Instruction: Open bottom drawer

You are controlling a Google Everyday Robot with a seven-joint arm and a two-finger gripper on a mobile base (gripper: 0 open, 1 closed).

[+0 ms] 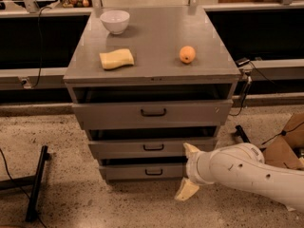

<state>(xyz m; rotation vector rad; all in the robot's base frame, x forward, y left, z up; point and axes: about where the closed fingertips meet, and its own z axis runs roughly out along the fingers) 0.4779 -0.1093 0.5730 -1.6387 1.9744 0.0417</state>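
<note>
Approaching the bottom drawer (128, 173) is judged to be the step in hand; no hold on it is yet made.

Gripper (188, 171): held low before the grey metal cabinet (156, 75), over the right end of the bottom drawer's front. Its two cream fingers (191, 150) are spread, one above and one below, with nothing between them; the jaws are released. The white arm (247, 172) is extended in from the right.

Bottom drawer: the narrowest front of three, lowest in the stack, just above the speckled floor (95, 203). It is judged not yet pulled out. Its small dark bar handle (153, 172) is set at the middle of the front, left of the gripper and apart from it.

Middle drawer (123, 148) and top drawer (109, 115): stacked above, untouched.

Cabinet top: a white bowl (115, 21) at the rear left, a yellow sponge (116, 59) in front of it, an orange (187, 54) to the right.

Next move, as judged: the gripper is to be carried left to the smallest handle, the fingers set around the bar and closed, and the front drawn straight outward. The middle drawer's handle, directly above, is to be avoided.
</note>
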